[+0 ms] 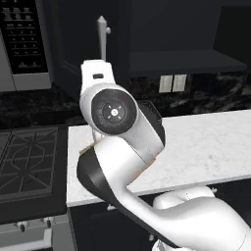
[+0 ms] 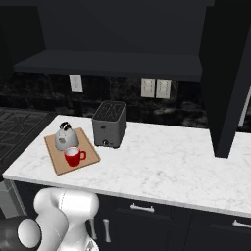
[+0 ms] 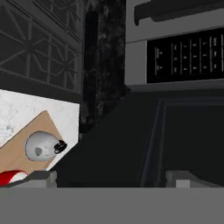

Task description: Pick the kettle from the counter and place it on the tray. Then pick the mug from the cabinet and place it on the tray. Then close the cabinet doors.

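Fingers spread wide, holding nothing; kettle and mug sit on the tray, cabinet door open.

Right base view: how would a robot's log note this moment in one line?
kettle: on tray | mug: on tray | cabinet doors: open | gripper: open, empty
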